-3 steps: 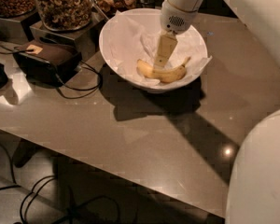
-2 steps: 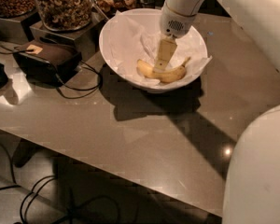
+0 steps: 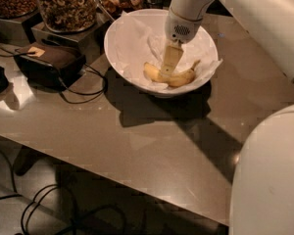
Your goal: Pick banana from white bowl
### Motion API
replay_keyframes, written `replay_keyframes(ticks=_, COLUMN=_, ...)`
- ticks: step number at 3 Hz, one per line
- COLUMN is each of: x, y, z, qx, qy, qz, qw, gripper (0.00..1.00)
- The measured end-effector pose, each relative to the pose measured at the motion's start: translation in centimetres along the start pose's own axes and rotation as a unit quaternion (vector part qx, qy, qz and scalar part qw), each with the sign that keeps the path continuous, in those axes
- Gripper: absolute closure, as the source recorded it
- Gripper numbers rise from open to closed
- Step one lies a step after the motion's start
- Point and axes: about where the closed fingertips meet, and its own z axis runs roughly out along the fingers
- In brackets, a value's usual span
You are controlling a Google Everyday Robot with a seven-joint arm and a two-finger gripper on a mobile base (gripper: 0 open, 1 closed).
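Note:
A curved yellow banana lies in the white bowl, which is lined with crumpled white paper and stands at the back middle of the brown table. My gripper comes down from the white arm into the bowl. Its pale-yellow tip sits right at the middle of the banana and hides part of it. The banana rests on the paper at the near side of the bowl, stem end pointing right.
Glass jars of nuts stand on dark bases at the back left. A dark box with a cable lies left of the bowl. My white body fills the lower right. Cables lie on the floor below the table's front edge.

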Motion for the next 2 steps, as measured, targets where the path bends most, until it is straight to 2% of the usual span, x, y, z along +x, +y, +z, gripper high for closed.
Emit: replay_keyframes(ticks=2, x=0.1, y=0.32, z=0.7, qx=-0.008, qy=0.003, qz=-0.005, qw=1.0, gripper=0.39)
